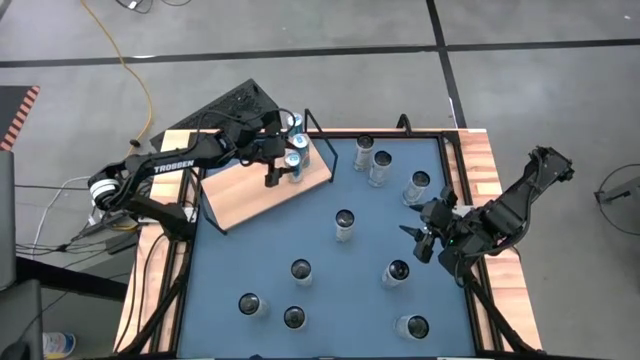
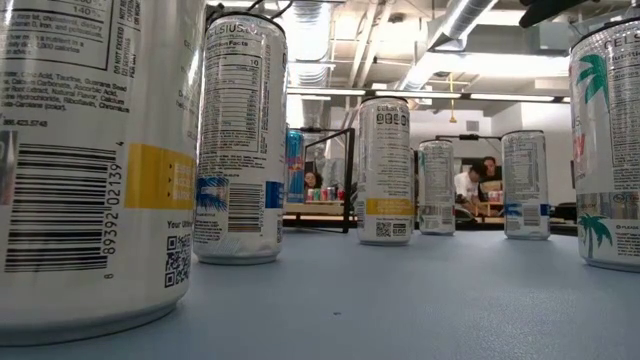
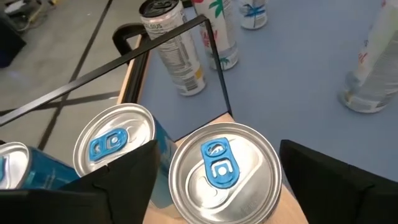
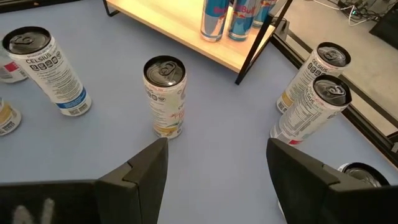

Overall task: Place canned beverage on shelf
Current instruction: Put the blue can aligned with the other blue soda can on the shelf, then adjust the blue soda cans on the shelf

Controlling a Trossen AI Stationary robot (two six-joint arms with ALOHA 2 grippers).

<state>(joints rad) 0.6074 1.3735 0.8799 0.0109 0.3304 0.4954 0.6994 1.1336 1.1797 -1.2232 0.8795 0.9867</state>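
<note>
My left gripper (image 3: 214, 180) sits over the shelf (image 1: 250, 190) with its fingers spread to either side of a blue-tabbed can (image 3: 222, 174); from the wrist view I see gaps between the pads and the can's rim, so I read the jaws as released rather than clamping, though the contact lower down is hidden from me. The can stands upright on the pale wood near the wire-frame end (image 1: 320, 140), just beside two other blue cans (image 1: 293, 125), which makes sense: packing them toward the frame leaves the rest of the board free. I judge this placement as essentially made, with the next move a pull back to the left so the fingers don't clip the neighbour can (image 3: 115, 146).

My right gripper (image 1: 428, 240) waits at the table's right side, jaws open and empty, aimed across the blue tabletop (image 1: 320, 290) at a white can (image 4: 165, 96). Many more cans remain on the tabletop, such as one in the middle (image 1: 345, 225).
</note>
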